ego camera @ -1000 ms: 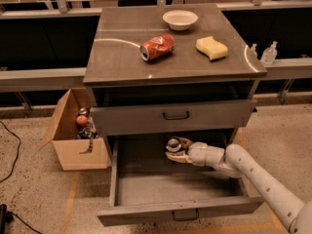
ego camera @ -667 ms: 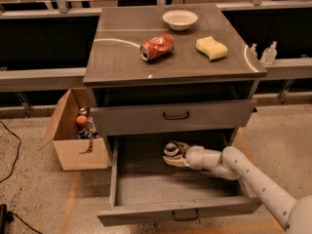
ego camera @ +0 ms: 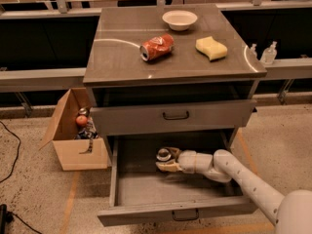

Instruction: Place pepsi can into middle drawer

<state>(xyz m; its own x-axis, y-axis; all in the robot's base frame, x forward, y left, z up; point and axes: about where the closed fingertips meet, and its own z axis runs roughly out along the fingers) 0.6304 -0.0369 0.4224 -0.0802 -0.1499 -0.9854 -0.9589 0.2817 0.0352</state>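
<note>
We are letting go of the can with the gripper, which is opening at its sides, low inside the open drawer and toward the back. We are judging it light, thin-walled and slick, best taken mid-body with a gentle squeeze. The upper drawer is overhanging the arm. The red can, bowl and sponge are sitting up on top, well apart from it.

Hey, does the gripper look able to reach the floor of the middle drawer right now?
Probably yes. The middle drawer is pulled open, and the gripper, opening at the pepsi can, is inside it above bare floor.
</note>
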